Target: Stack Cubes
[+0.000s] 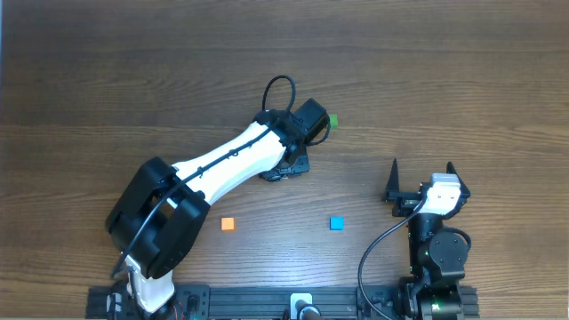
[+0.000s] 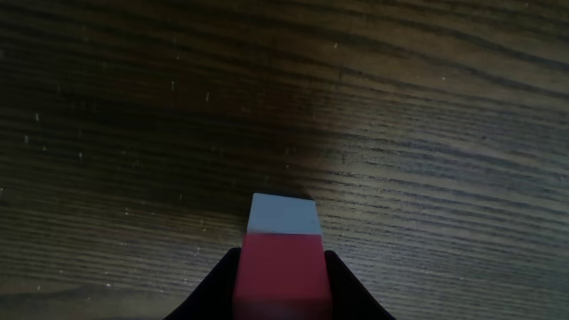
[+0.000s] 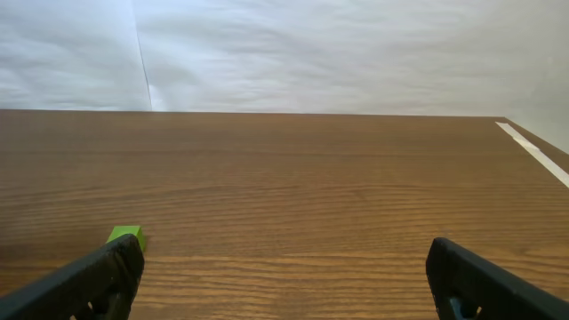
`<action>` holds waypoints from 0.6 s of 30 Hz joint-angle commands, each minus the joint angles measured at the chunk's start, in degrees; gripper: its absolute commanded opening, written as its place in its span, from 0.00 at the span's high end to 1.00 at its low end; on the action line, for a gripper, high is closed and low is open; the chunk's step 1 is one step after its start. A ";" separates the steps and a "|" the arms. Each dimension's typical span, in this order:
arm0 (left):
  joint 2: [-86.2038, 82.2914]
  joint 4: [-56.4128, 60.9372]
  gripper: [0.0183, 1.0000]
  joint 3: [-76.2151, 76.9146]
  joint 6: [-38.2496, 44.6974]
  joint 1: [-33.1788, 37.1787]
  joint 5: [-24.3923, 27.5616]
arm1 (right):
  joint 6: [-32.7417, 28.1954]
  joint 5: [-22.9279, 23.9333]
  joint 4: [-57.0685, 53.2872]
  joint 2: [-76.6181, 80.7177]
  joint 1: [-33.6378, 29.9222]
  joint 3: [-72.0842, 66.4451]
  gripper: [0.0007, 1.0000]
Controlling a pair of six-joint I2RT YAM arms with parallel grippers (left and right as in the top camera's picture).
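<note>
Right gripper [image 1: 420,182], fingers released, sits well short of the green cube [image 1: 333,120]. Orange cube [image 1: 228,224] and blue cube [image 1: 336,222] lie on the bench [image 1: 89,71], likewise short of it. Left gripper [image 1: 316,124], just beside the green cube, clenches a red cube [image 2: 283,271]; judged the nearer arm for stacking.

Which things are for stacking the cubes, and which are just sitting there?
For the job: small red cube in the left gripper; small green cube; small orange cube; small blue cube.
Just there: brown wooden table; white tape strip on it; open right gripper.
</note>
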 commanded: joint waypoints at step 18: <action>0.09 1.22 0.00 -0.24 0.33 0.31 -1.27 | -0.09 -0.48 0.00 -0.37 -0.37 -0.48 0.01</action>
